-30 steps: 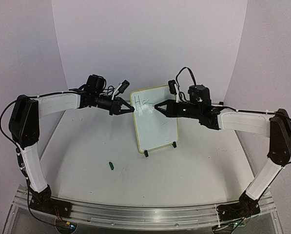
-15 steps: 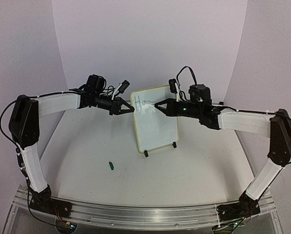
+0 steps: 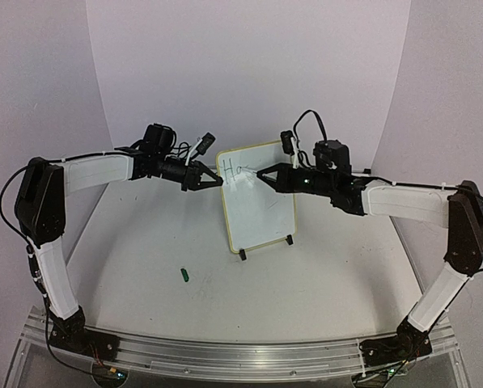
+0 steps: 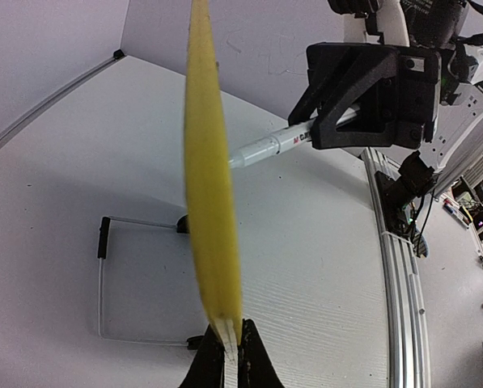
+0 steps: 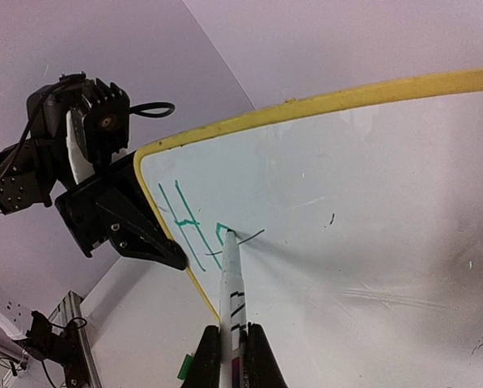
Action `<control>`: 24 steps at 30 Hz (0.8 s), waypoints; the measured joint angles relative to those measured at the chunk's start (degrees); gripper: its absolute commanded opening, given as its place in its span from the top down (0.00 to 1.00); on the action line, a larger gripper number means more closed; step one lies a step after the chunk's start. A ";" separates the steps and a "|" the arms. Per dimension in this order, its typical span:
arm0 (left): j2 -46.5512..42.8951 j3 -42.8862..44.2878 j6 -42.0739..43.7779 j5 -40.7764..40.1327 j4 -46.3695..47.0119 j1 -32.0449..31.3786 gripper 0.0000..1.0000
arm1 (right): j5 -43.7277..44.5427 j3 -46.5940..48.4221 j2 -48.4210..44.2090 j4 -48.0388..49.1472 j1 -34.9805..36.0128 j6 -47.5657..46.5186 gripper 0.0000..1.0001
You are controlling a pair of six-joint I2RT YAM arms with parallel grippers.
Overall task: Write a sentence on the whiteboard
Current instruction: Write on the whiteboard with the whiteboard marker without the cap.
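Observation:
The whiteboard [image 3: 261, 212] stands upright on its two black feet mid-table, yellow-framed. My left gripper [image 3: 220, 183] is shut on its left edge; in the left wrist view the yellow frame [image 4: 209, 202] runs edge-on out of the gripper [image 4: 231, 343]. My right gripper [image 3: 260, 175] is shut on a white marker [image 5: 232, 284], whose tip touches the board [image 5: 370, 226]. Of the sentence, only a green "H" and part of a second letter [image 5: 194, 225] show at the board's top left. The marker [image 4: 272, 145] also shows in the left wrist view.
A small green marker cap [image 3: 184, 275] lies on the table in front of the board, to its left. Purple walls close in the back and sides. An aluminium rail [image 3: 225, 356] runs along the near edge.
The marker tip has crept slightly rightward on the board and the second green letter has grown. The left gripper and the board have not moved.

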 measured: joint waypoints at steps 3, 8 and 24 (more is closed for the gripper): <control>0.00 0.01 0.00 -0.02 -0.04 0.00 1.00 | -0.02 -0.42 0.00 0.22 0.00 0.02 1.00; 0.00 0.26 -0.02 -0.18 -0.50 0.00 1.00 | -0.06 -1.48 0.00 0.25 0.00 0.00 1.00; 0.02 0.33 0.09 -0.15 -0.66 -0.02 1.00 | 0.92 -3.11 -4.71 -0.30 0.00 -0.06 1.00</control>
